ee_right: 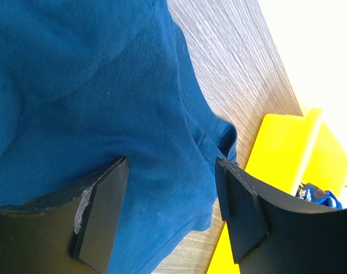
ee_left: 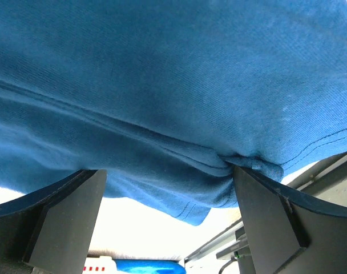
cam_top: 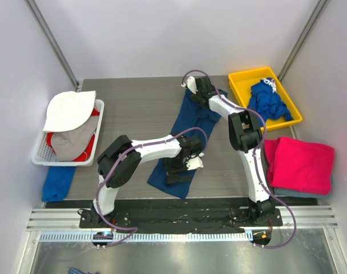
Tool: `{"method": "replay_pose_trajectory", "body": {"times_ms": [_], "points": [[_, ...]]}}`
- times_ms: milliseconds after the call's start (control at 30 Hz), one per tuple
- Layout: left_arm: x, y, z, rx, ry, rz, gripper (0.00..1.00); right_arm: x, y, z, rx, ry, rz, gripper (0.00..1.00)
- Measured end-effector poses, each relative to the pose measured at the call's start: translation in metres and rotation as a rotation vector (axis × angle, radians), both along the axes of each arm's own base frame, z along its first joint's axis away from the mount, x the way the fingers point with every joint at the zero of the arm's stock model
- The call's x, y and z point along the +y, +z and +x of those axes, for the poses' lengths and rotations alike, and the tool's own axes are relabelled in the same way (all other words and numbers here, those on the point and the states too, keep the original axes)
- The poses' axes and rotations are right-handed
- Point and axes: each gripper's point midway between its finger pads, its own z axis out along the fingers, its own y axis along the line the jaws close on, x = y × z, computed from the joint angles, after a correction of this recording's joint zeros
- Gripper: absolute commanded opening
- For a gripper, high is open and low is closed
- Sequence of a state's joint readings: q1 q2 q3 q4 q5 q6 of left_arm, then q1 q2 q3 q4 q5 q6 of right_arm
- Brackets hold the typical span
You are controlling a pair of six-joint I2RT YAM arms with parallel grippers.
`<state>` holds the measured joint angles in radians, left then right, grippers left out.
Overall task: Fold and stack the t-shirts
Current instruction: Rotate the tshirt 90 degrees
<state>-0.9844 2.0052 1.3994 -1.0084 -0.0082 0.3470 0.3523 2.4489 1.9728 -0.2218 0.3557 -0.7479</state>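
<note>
Top external view: a dark blue t-shirt (cam_top: 185, 120) lies as a long narrow strip down the middle of the worktop (cam_top: 139, 108). An arm works at each end of it.

The left pincer (cam_top: 184, 166) is down on the shirt's near end. From the left wrist its fingers (ee_left: 71, 211) stand wide apart – open – with the blue cloth filling the gap between them. A stitched hem is bunched up against the right-hand finger.

The right pincer (cam_top: 192, 85) is at the shirt's far end. From the right wrist its fingers (ee_right: 102, 211) are spread and open, with a loose fold of the shirt between them and nothing clamped.

To the right of the shirt's far end sits a yellow tray (cam_top: 237, 85) holding a crumpled royal-blue t-shirt (cam_top: 267, 103) with white lettering. To the right of the near end lies a folded pink t-shirt (cam_top: 302, 162), and a darker layer shows under its near edge.

Left of the dark blue shirt stands a white basket (cam_top: 42, 157) with a white cloth (cam_top: 68, 108) on top of grey and red cloth. Another blue cloth (cam_top: 56, 180) lies just beside the basket's near side.
</note>
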Motion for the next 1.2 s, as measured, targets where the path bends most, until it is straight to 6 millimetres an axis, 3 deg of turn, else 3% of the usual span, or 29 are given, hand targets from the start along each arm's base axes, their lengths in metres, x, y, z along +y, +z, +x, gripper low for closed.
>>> {"method": "replay_pose_trajectory", "body": {"times_ms": [500,867,1200], "points": [[-0.049,0.002,0.021,0.008,-0.006,-0.066,1.0,0.016,0.001,0.019,-0.051,0.047,0.055,0.72],[-0.093,0.004,0.025,0.008,-0.041,-0.147,1.0,0.036,0.002,0.03,-0.086,0.083,0.071,0.72],[-0.102,0.004,0.023,-0.002,-0.053,-0.161,1.0,0.052,0.003,0.029,-0.095,0.114,0.086,0.72]]}}
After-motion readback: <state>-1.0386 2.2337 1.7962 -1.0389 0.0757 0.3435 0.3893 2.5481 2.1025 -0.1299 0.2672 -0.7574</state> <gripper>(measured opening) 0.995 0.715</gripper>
